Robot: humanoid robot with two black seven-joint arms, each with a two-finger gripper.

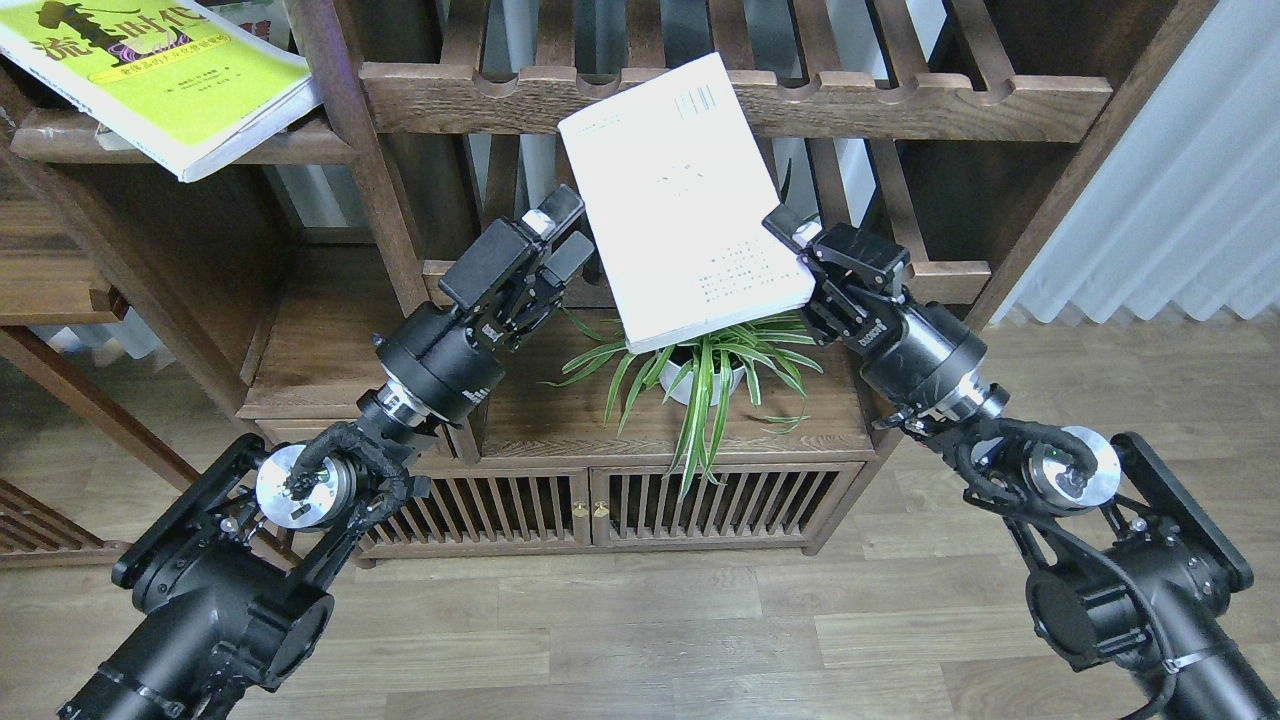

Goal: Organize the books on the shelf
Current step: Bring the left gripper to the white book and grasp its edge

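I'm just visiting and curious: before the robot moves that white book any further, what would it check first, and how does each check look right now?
1. Right gripper clamped on the white book: ok, holds its right edge.
2. Left gripper gripping too: not ok, beside the book's left edge, jaws open.
3. Book level: not ok, tilted.
4. Potted plant clear below: not ok, directly underneath.
5. Yellow-green book settled on its shelf: not ok, overhangs the edge.
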